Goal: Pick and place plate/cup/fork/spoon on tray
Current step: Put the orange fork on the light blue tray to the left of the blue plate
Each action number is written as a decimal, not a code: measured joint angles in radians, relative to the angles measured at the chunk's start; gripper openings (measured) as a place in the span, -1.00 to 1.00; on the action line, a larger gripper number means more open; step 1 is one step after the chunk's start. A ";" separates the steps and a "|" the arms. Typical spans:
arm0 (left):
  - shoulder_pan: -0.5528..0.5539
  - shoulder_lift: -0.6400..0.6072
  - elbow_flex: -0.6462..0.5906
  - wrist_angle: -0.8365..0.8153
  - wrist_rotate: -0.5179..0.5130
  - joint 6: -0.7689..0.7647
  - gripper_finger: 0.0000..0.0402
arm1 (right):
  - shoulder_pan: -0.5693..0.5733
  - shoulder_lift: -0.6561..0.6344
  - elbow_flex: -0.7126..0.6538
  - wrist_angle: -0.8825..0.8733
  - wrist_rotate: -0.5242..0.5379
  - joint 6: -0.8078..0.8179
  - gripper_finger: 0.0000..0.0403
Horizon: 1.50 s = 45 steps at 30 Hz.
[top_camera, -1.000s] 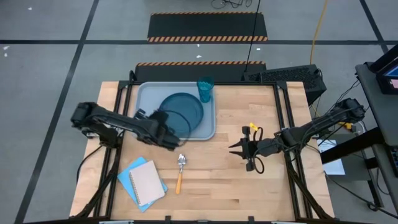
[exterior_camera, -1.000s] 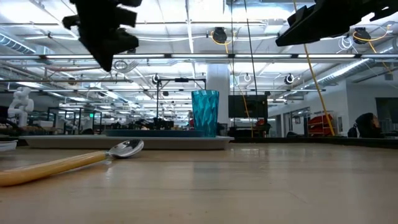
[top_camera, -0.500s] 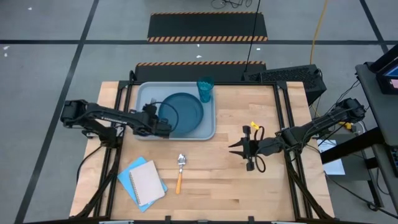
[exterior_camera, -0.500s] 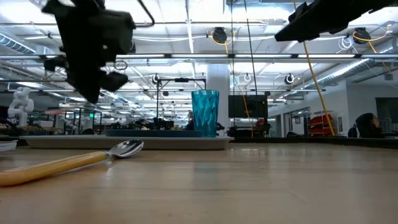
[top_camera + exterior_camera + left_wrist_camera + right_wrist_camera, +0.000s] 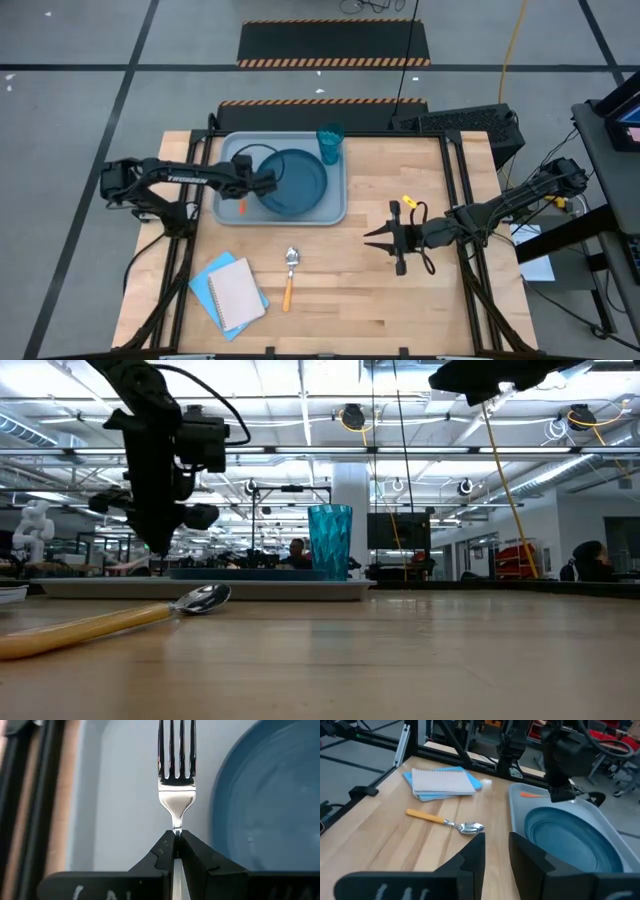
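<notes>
The left gripper (image 5: 175, 851) is clamped on the fork (image 5: 176, 772) at its neck, the silver tines pointing out past the fingertips. In the left wrist view the fork's handle is hidden between the fingers; the high view shows a short orange stretch of it over the left part of the tray (image 5: 228, 150). Whether the fork touches the tray floor cannot be made out. The plate (image 5: 293, 181) lies in the tray just right of this gripper, and the cup (image 5: 330, 144) stands upright at the tray's far right corner.

The right gripper (image 5: 375, 237) hangs over bare wood at the right of the table (image 5: 400, 310), well apart from the tray, its fingers narrowly parted and holding nothing.

The spoon (image 5: 290, 274) lies on the table near of the tray, bowl toward the tray, yellow-orange handle toward the near edge. A blue-and-white notebook (image 5: 232, 291) lies to its left. In the low view the spoon's handle is cut off at the left edge, and the plate's edge shows as a dark blue band above the tray's rim.
</notes>
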 joint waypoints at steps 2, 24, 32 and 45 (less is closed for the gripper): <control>0.021 0.006 0.000 0.034 0.015 0.026 -0.87 | 0.000 0.000 0.000 0.000 0.000 -0.019 -0.60; 0.072 0.013 -0.061 0.129 0.052 0.064 -0.87 | -0.002 0.000 0.000 0.043 0.003 -0.324 -0.60; 0.056 0.013 -0.150 0.263 0.083 0.065 -0.87 | -0.003 0.000 0.000 0.075 0.004 -0.364 -0.60; 0.062 0.013 -0.193 0.354 0.095 0.077 -0.87 | -0.061 0.000 0.000 0.127 0.001 -0.375 -0.60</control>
